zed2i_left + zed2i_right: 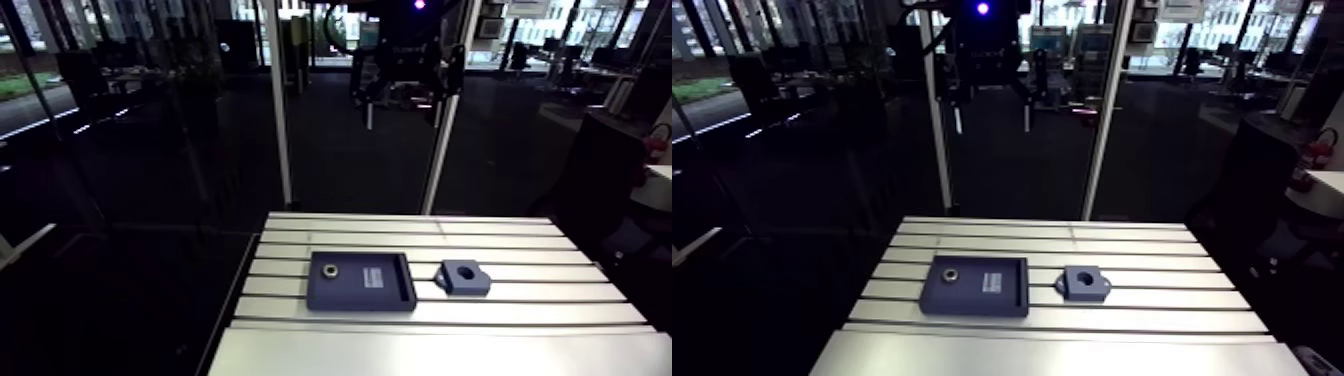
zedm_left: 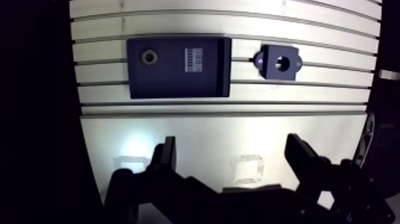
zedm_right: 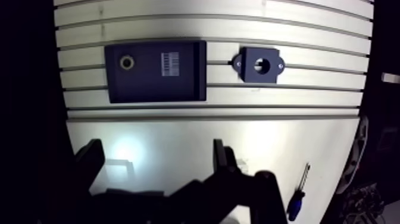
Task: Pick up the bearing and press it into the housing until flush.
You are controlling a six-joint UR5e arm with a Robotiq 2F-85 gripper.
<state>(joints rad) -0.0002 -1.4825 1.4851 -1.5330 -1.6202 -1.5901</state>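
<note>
Slotted aluminium desk (image 1: 440,335) fills the lower half of the arm view. Left of centre sits a dark blue tray (image 1: 350,298) holding only the bearing (image 1: 329,269), tucked in its upper-left corner beside a white label (image 1: 378,277). Just right of the tray, clear of it, lies the housing (image 1: 463,276), its bore empty. The pincer (image 2: 232,152) hangs high over the desk's bare near part, fingers spread wide, gripping nothing. Likely hazards: the ring sits close to the tray wall, so a finger may foul the rim. A tilted bearing could jam in the bore, and the housing, seemingly unclamped, may slide under pressure.
</note>
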